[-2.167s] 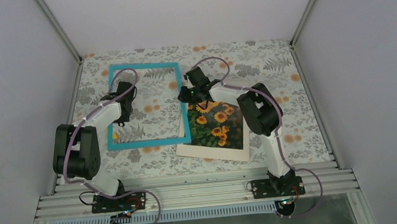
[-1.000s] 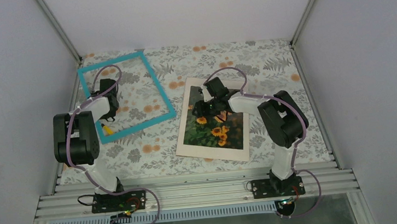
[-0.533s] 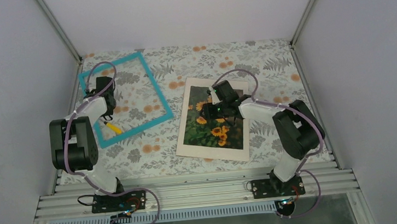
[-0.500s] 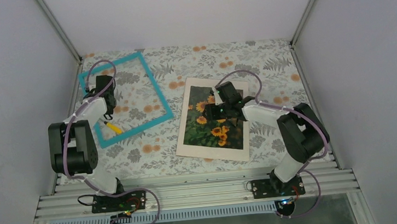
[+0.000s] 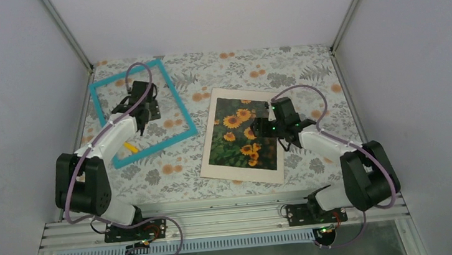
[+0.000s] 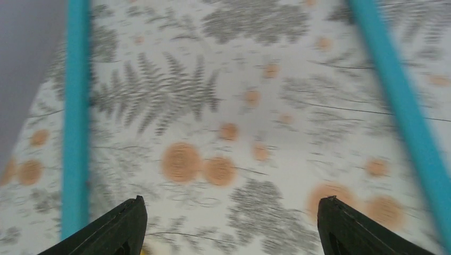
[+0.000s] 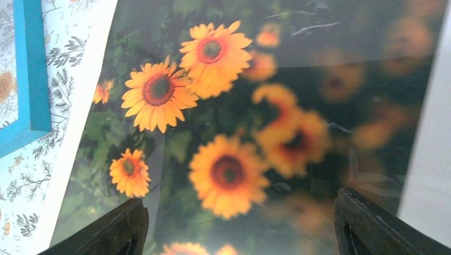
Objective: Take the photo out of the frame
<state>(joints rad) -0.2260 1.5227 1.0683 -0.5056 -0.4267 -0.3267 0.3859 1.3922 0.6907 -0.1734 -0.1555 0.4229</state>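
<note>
Floral tablecloth (image 5: 305,70) inside the frame (image 5: 179,96), the photo (image 5: 240,142) flat beside it

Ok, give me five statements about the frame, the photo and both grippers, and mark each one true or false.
1. The frame lies empty, with the tablecloth showing through it. True.
2. The photo lies under the frame. False: it lies apart from the frame, to its right in the top view.
3. The left gripper is open above the frame's window and holds nothing. True.
4. The right gripper is shut on the photo. False: it is open above the photo, with nothing between its fingers.
5. The photo lies face up, sunflowers showing. True.
</note>
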